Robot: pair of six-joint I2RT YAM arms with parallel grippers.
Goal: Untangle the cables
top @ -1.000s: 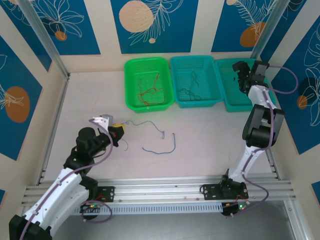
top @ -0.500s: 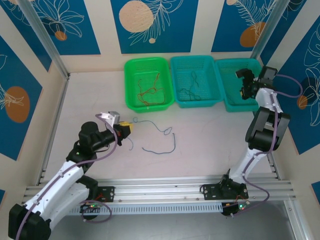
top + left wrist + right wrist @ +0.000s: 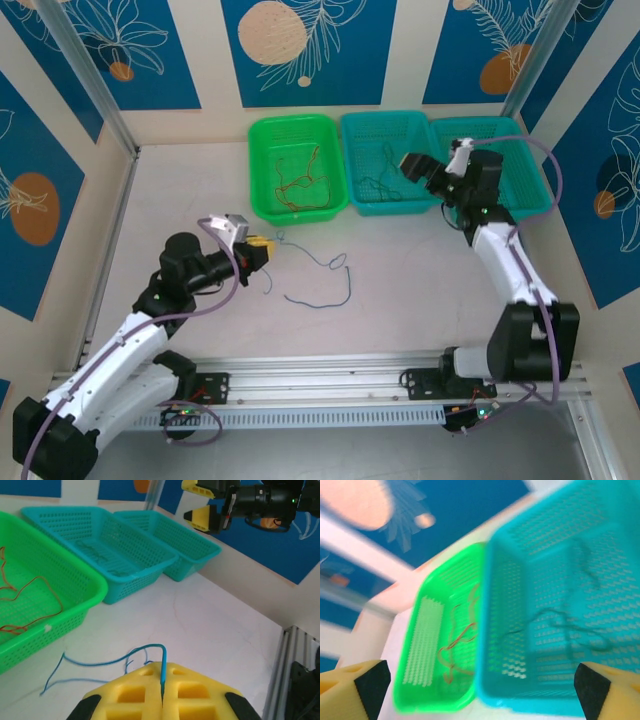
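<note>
While the left gripper (image 3: pixel 262 249) has crept a little right and farther out over the table (image 3: pixel 420 270) since a second ago, its yellow pads (image 3: pixel 130 697) are pressed together on the end of a blue-grey cable (image 3: pixel 312 256). In the left wrist view that cable rises from the seam between the pads, bends over and trails left along the tabletop. A second blue-grey cable (image 3: pixel 322 299) lies loose just nearer, in about the same place as before.

The bigger change is on the right. The right gripper (image 3: pixel 432 162), which stood over the far-right teal basket (image 3: pixel 530 170) half a second ago, has swung left and now hangs above the middle teal basket (image 3: pixel 395 207). Its fingers (image 3: pixel 355 690) are spread wide, holding nothing.

Dark green cables (image 3: pixel 380 182) lie in the middle teal basket, and red-orange cables (image 3: pixel 300 186) lie in the green basket (image 3: pixel 262 205) to its left.
</note>
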